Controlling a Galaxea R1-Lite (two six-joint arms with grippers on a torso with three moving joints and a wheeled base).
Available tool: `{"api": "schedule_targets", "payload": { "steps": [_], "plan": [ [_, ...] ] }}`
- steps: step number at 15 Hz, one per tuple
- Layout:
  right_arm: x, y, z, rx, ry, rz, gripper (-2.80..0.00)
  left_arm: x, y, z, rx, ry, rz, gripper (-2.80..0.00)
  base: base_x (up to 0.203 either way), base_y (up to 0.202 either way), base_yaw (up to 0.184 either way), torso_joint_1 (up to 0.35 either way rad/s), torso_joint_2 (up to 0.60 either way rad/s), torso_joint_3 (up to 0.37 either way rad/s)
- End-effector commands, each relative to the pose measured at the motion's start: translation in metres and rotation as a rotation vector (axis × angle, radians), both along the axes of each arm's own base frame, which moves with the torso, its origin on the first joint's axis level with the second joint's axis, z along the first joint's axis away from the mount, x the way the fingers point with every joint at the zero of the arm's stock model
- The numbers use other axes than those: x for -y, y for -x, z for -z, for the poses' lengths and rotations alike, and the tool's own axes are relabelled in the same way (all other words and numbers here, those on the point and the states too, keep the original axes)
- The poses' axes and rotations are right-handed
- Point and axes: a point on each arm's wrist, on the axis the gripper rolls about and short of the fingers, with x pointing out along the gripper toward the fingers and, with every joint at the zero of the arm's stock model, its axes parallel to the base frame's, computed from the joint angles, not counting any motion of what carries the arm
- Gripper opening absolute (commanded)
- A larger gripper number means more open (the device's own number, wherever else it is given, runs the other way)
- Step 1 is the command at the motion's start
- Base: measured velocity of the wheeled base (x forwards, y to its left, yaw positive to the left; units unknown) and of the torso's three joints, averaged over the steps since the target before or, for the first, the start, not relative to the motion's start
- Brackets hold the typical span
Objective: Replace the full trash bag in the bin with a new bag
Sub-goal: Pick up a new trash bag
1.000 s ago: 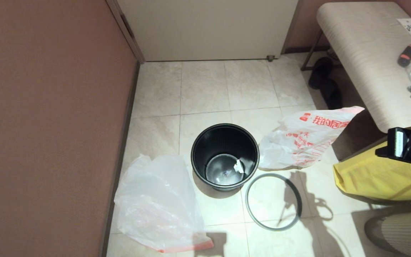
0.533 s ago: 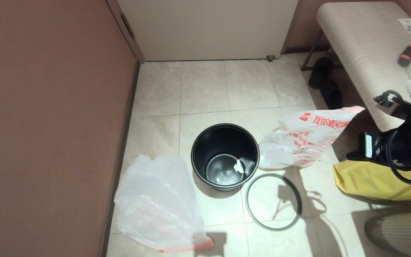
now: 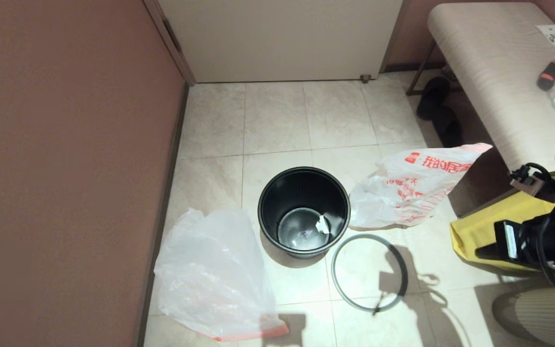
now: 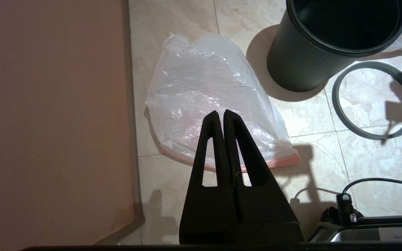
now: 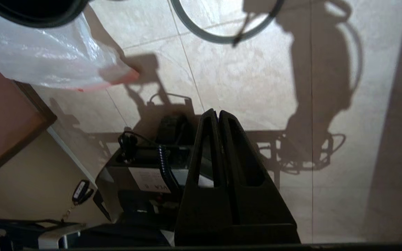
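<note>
Two grippers, both with fingers pressed together and holding nothing. Left gripper hangs above the floor over the new bag, not touching it. Right gripper hangs over bare tile; in the head view its arm sits at the right edge, in front of a yellow fabric bag.

New bag, a crinkled translucent white sack with a pink-red edge band, lies flat on the tiled floor just left of the bin, beside the brown wall. Bin stands upright, black and round, unlined, with a small white scrap on its bottom. Grey hoop lies flat on the tile just beside the bin, on its right and nearer the robot. Full trash bag, white with bold red characters, rests on the floor touching the bin's right side, reaching toward a padded bench
</note>
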Motion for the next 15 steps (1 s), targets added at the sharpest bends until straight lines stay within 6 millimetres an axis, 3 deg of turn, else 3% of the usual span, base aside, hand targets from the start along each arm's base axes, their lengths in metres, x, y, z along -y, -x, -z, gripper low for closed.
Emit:
{"api": "schedule_targets", "payload": {
  "steps": [1,4,9,12,15],
  "plan": [
    [0.003,0.02,0.001,0.005,-0.008,0.004,-2.8,0.0,0.0,0.0,-0.002,0.0,0.0,-2.8,0.0,0.0,0.0,0.0,0.0,0.0],
    [0.004,0.041,0.001,0.004,-0.075,0.061,-2.8,0.0,0.0,0.0,-0.003,-0.016,0.009,-2.8,0.0,0.0,0.0,0.0,0.0,0.0],
    [0.004,0.052,-0.002,0.019,-0.105,0.087,-2.8,0.0,-0.002,-0.006,-0.026,-0.038,-0.003,-2.8,0.0,0.0,0.0,0.0,0.0,0.0],
    [0.007,0.062,-0.006,0.045,-0.112,0.09,-2.8,0.0,-0.017,-0.052,-0.088,-0.019,-0.014,-2.8,0.0,0.0,0.0,0.0,0.0,0.0],
    [0.007,0.066,-0.005,0.042,-0.123,0.102,-2.8,0.0,-0.071,-0.093,-0.302,-0.07,0.004,-2.8,0.0,0.0,0.0,0.0,0.0,0.0]
  ]
}}
